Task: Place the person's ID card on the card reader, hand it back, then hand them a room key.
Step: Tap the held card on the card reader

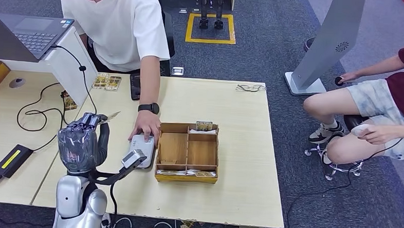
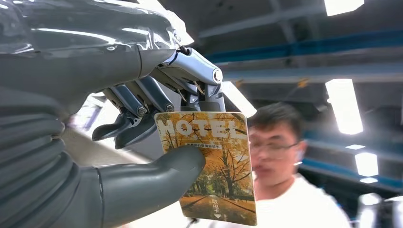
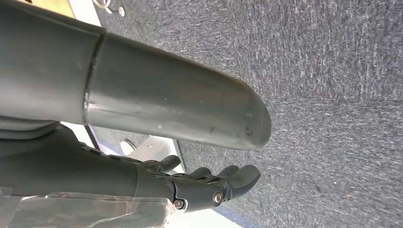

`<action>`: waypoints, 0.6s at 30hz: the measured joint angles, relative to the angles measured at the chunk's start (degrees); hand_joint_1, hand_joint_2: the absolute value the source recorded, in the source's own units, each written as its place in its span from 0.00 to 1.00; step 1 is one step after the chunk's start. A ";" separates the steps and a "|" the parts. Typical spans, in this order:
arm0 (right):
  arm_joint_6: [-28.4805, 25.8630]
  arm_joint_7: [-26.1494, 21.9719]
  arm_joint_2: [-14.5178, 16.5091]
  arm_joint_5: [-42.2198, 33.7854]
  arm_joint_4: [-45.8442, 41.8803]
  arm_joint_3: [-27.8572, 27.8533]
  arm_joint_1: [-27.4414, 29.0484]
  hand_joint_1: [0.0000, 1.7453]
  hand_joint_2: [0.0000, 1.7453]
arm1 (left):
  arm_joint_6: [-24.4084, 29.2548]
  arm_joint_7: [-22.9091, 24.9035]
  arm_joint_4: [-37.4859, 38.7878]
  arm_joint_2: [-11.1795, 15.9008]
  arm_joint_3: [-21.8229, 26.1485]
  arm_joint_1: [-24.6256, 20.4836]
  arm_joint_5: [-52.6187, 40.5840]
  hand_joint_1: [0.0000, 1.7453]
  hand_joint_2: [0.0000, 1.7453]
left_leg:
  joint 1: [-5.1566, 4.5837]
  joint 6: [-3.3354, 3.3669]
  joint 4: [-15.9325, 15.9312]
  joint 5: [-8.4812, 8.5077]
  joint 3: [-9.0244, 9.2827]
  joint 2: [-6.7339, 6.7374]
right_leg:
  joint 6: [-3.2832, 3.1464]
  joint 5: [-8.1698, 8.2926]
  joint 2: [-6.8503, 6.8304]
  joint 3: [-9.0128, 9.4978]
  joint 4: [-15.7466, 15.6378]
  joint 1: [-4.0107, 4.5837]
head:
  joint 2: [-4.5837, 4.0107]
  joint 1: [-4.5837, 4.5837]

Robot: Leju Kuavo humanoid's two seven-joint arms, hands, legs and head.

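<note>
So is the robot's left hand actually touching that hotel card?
Touching. In the left wrist view the left hand pinches the hotel card: the thumb presses its printed face and the fingers sit behind its top edge.

Head cam high, facing down; L wrist upward, close; R wrist floorward.

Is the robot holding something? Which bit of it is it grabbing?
Yes. The left hand pinches an orange autumn-tree card printed HOTEL, thumb on its face at one long edge, fingers behind its printed end. The right hand holds nothing.
</note>
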 joint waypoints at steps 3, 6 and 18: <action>0.36 0.33 -0.10 -0.18 0.12 0.10 0.01 0.00 0.00 | -0.04 9.22 3.90 2.47 -3.80 -0.18 -2.30 1.00 1.00 | 0.00 0.00 0.00 0.00 0.01 0.00 | 0.00 0.00 0.00 0.00 0.00 0.00 | 0.00 -0.01; 0.75 0.48 -0.13 -0.11 0.10 0.10 0.01 0.00 0.00 | -0.07 15.66 9.41 5.44 -8.37 -0.37 -2.83 1.00 1.00 | 0.00 0.00 0.00 0.01 0.00 0.00 | 0.00 0.00 0.01 0.01 0.00 0.00 | 0.00 -0.01; 1.09 1.22 -0.14 0.48 -0.56 0.15 0.04 0.00 0.00 | -4.41 26.48 23.34 12.14 -15.59 -0.60 -2.95 1.00 1.00 | 0.00 -0.01 0.00 -0.01 -0.04 0.03 | 0.00 -0.01 0.05 -0.05 0.00 0.00 | 0.00 -0.01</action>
